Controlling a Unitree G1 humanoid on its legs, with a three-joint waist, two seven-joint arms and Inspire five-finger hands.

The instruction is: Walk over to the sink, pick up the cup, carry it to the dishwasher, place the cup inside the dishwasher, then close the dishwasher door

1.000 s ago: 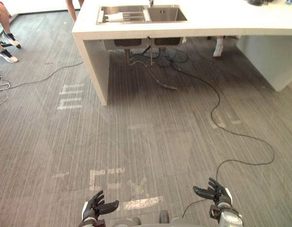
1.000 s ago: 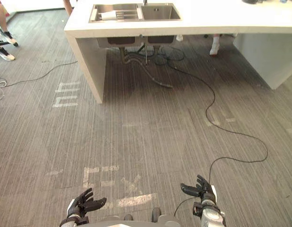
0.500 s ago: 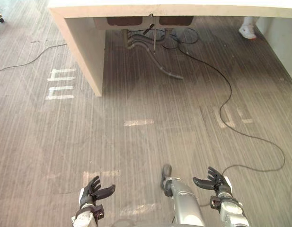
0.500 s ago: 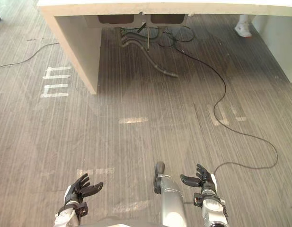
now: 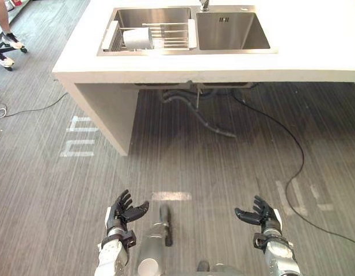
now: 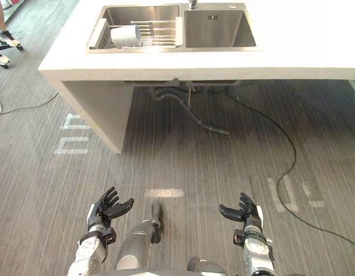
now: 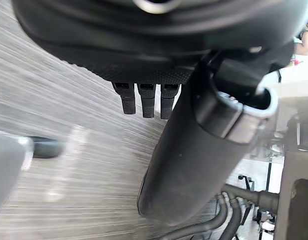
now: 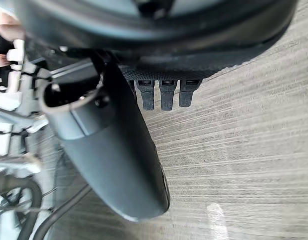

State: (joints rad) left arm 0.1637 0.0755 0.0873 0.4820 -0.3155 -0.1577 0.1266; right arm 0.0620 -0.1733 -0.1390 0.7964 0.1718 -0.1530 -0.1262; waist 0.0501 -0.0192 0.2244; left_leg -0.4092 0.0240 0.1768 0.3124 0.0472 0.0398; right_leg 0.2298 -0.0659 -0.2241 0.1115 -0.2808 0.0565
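Note:
A white cup (image 5: 137, 39) lies on its side on a wire rack (image 5: 165, 35) in the left basin of a steel double sink (image 5: 232, 30), which is set in a white counter (image 5: 315, 52) ahead of me. Both hands hang low over the floor, well short of the counter. My left hand (image 5: 125, 211) is open with fingers spread and holds nothing. My right hand (image 5: 259, 214) is likewise open and empty. In the left wrist view the left hand's fingers (image 7: 146, 97) point straight out over the floor, and the right hand's fingers (image 8: 166, 92) do the same in the right wrist view.
Grey drain hoses (image 5: 212, 123) hang under the sink. A black cable (image 5: 292, 167) trails over the grey striped floor at the right. White tape marks (image 5: 79, 144) lie on the floor. A person's legs and shoes (image 5: 4, 43) stand at the far left.
The camera has shifted: the counter top, sink and cup are now in view and closer. Both hands stay open and low.

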